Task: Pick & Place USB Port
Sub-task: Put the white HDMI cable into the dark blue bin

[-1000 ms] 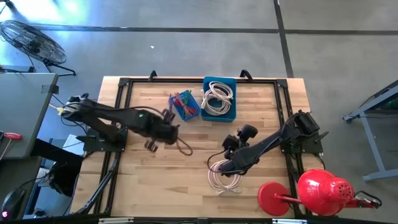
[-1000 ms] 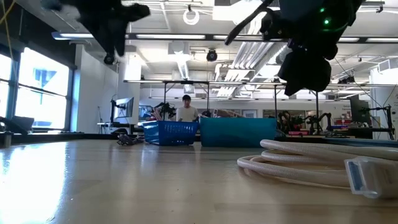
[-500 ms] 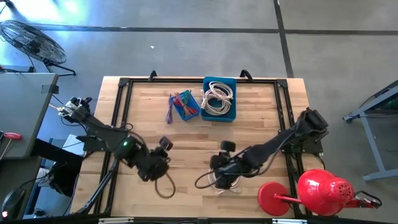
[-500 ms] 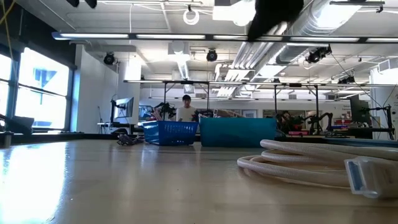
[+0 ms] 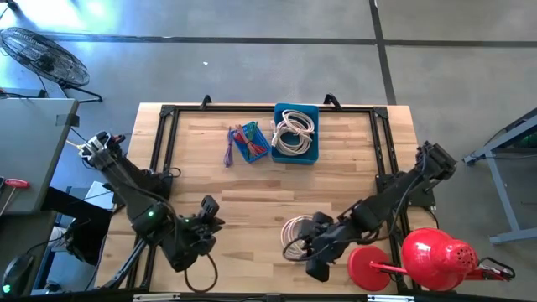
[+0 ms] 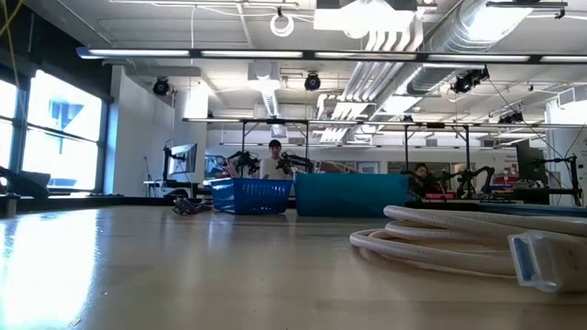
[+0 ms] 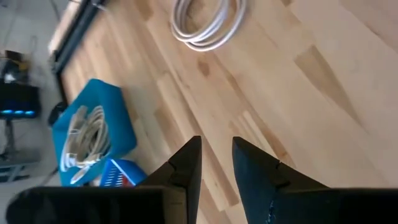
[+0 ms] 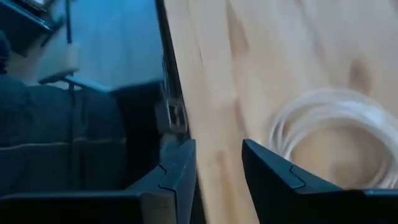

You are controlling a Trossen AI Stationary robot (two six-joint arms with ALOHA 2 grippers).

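Note:
A coiled white USB cable (image 5: 299,236) lies flat on the wooden table, near its front edge. The low view shows the cable's white plug (image 6: 537,261) resting on the wood. My right gripper (image 5: 314,260) hangs above the coil's near right side; it is open, with nothing between its fingers (image 8: 219,163), and the coil (image 8: 339,134) shows just past them. My left gripper (image 5: 210,218) hovers over the table's near left part. It is open by a narrow gap (image 7: 216,155) and holds nothing, and the coil (image 7: 205,22) lies farther off. Neither gripper shows in the low view.
A blue bin (image 5: 295,132) with several white cables and a small blue basket (image 5: 250,141) with coloured cables stand at the far middle. A red disc (image 5: 369,267) and a red round object (image 5: 436,256) sit at the near right corner. A black rail (image 8: 171,93) frames the table.
My left gripper has swung from the table's middle toward the near left corner, turning as it went. My right gripper has risen from beyond the coil, gone toward the near edge and tipped up. Both have left the low view. The coil has stayed where it was.

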